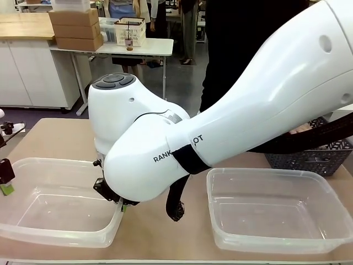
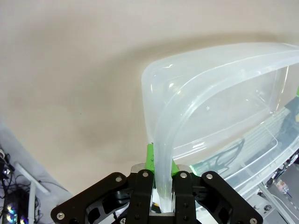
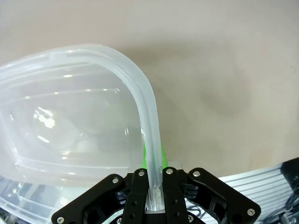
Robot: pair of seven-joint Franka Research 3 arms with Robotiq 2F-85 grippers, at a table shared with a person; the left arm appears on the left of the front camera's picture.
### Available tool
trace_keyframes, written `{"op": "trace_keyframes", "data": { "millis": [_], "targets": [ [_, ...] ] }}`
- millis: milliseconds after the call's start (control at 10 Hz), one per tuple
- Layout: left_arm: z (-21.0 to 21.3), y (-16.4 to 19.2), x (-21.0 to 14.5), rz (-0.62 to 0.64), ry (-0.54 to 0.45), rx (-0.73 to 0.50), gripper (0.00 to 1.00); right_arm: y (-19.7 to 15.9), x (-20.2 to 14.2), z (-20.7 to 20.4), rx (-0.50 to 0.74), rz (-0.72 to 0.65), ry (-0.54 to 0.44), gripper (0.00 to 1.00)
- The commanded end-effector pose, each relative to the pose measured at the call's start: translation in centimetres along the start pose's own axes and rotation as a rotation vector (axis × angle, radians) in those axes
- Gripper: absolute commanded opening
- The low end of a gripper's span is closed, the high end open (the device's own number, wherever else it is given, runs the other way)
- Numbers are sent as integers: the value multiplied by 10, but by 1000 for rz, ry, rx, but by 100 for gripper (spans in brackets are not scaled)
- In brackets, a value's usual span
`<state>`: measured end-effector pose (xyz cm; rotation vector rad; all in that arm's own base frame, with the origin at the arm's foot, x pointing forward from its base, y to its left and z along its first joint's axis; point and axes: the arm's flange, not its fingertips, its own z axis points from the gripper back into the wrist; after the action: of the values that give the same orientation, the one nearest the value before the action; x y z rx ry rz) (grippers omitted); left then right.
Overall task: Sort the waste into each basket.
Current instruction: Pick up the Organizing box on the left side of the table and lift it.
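While gripped at both ends, left clear tub (image 1: 60, 234), left jaws clenched on its left rim, right jaws clamped on its right rim, second tub (image 1: 276, 243) to its right.

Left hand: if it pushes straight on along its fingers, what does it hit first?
The left hand is shut on the rim of the clear tub, so that rim would bottom out between its fingers first. Beyond lies the tan table top, probably next, though depth is hard to judge.
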<state>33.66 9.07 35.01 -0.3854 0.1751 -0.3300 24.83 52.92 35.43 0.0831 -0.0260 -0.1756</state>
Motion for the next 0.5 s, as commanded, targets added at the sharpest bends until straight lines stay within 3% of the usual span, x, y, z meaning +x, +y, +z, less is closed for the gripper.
{"op": "trace_keyframes", "data": {
  "millis": [0,400],
  "targets": [
    [-11,-9,-13,-22,-16,-19,0,-7,-2,-4,-20,-44,-14,0],
    [16,-20,-7,-10,-79,-8,0,-17,8,15,-19,-40,-26,0]
  ]
}}
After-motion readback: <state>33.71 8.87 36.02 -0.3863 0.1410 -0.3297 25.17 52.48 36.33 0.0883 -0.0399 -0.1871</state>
